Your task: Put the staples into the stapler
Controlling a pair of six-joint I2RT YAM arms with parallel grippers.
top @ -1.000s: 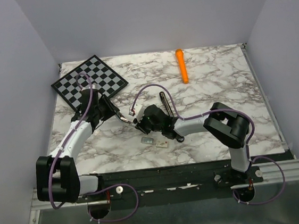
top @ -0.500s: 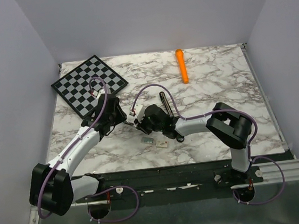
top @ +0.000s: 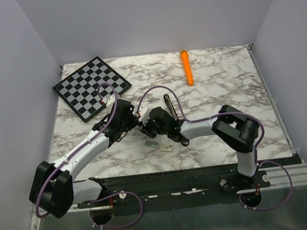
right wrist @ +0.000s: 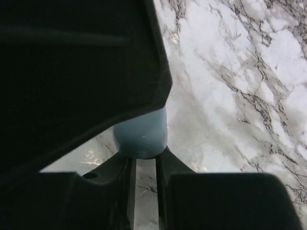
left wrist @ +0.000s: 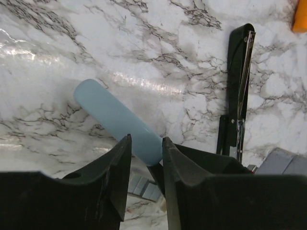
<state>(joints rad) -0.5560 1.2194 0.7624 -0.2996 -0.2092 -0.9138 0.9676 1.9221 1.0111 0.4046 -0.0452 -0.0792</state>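
The pale blue little box hangs just above the marble, and my right gripper holds it. My right gripper is shut on one end of the box. My left gripper is closing its fingers around the other end. In the top view the two grippers meet at mid-table, left and right. The staples lie on the table just in front of them and show as silvery blocks under the left jaws. The black stapler lies behind with its arm swung open.
A chessboard lies at the back left. An orange marker lies at the back centre. A tiny white piece with dark dots sits right of the staples. The right arm's forearm crosses the table's right half.
My left arm has swung right from near the chessboard to meet the right gripper, and its jaws have come to the blue box. The right arm has held still.
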